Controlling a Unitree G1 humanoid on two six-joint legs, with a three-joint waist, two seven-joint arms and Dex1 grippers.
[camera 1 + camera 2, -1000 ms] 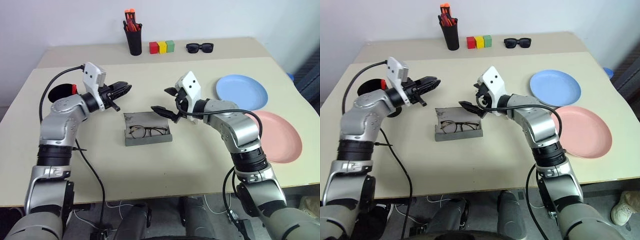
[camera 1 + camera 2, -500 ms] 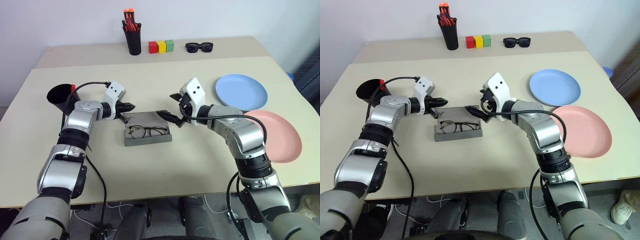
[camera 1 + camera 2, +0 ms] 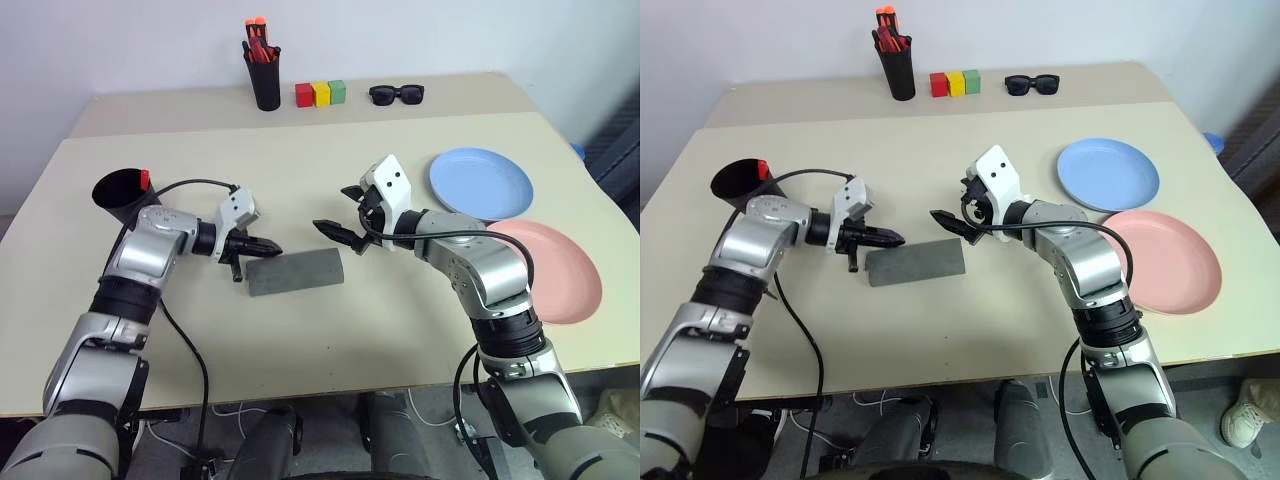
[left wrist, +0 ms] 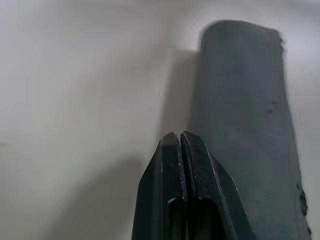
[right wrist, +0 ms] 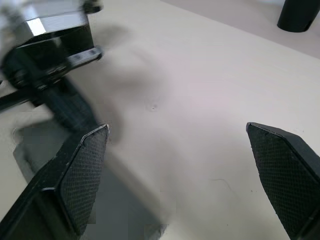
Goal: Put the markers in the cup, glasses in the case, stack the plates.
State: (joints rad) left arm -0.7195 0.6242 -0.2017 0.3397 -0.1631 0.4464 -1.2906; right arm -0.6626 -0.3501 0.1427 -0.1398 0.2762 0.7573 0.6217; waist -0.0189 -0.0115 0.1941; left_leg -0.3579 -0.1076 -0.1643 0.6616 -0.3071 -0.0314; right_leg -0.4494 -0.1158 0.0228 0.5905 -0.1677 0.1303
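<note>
The grey case [image 3: 295,271] lies closed at the table's middle, so the glasses are hidden. My left gripper [image 3: 272,246] is shut and empty, its tip at the case's back left corner; in the left wrist view the shut fingers [image 4: 179,150] lie alongside the case [image 4: 245,125]. My right gripper [image 3: 335,208] hovers open and empty just behind the case's right end. The black cup [image 3: 120,193] stands at the far left with a red marker tip [image 3: 144,179] poking out. The light blue plate [image 3: 482,183] and the pink plate [image 3: 560,270] lie side by side on the right.
A black pen holder [image 3: 266,78] with orange-red pens, three coloured blocks [image 3: 321,94] and black sunglasses [image 3: 399,95] line the back of the table. A black cable [image 3: 190,184] loops from my left wrist over the table near the cup.
The case was open with the glasses showing; now it is closed. My left gripper swung down and right to the case's back left corner. The right gripper stayed put.
</note>
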